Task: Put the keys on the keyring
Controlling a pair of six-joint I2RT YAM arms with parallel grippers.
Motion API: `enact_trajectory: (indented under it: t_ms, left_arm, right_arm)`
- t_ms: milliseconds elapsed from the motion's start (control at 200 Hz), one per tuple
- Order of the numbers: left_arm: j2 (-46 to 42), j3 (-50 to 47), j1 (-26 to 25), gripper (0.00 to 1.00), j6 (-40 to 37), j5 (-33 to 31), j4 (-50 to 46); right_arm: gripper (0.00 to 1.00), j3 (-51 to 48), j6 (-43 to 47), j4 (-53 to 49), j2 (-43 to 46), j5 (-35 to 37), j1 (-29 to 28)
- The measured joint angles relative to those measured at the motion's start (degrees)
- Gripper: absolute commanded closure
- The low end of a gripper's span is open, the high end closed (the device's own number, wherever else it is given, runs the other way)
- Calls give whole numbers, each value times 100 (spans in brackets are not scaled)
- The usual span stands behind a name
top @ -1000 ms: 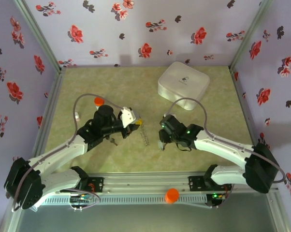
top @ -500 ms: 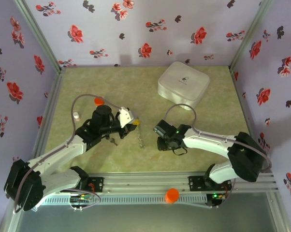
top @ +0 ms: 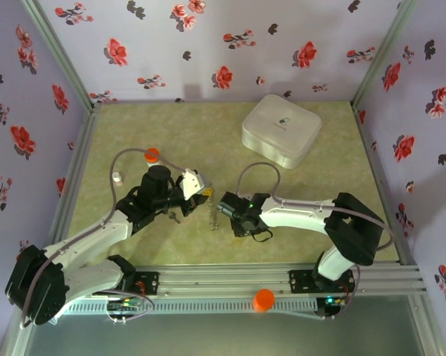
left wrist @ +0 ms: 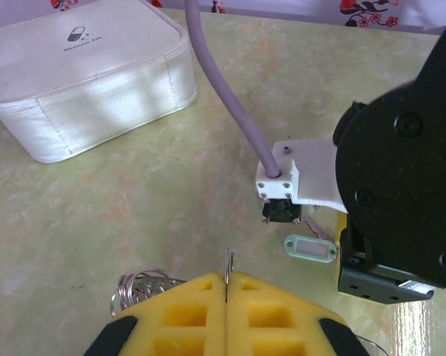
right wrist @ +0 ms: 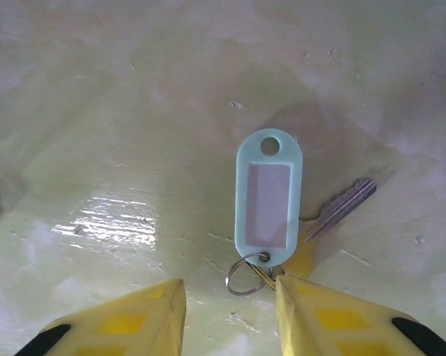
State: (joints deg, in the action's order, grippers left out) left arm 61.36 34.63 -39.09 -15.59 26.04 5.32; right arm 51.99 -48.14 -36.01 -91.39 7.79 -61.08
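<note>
- Left gripper (left wrist: 227,278): yellow fingers pressed together, pinching a thin wire of the keyring (left wrist: 138,288); its silver loops hang above the desk
- Right gripper (right wrist: 230,293): spread, straddling the small split ring of a silver key (right wrist: 347,202) partly under a pale green oval plastic tag (right wrist: 269,194)
- Desk (right wrist: 134,111): glossy, mottled green; lilac floral walls (top: 230,44)

Both arms are stretched from their bases at the near edge of the table (top: 208,137) toward its middle, with the wrists turned toward each other. The left gripper (top: 206,192) is closed, its yellow pads (left wrist: 186,315) pressed together with the keyring (left wrist: 228,261) pinched between them. The right gripper (top: 245,228) is held low just beside it, pointed down, its fingers (right wrist: 134,319) parted.
</note>
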Motion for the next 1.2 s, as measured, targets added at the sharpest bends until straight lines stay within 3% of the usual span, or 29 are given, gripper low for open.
enact_trajectory:
  t_ms: [325, 695, 1200]
  left_arm:
    - [0, -22, 0, 100, -63, 0, 15]
    - [0, -31, 0, 100, -129, 2, 17]
    - [0, -31, 0, 100, -131, 2, 15]
  right_arm:
    - [71, 125, -13, -140, -243, 173, -44]
    - [85, 166, -9, -286, -293, 278, -44]
    - [90, 197, -13, -472, -304, 435, -44]
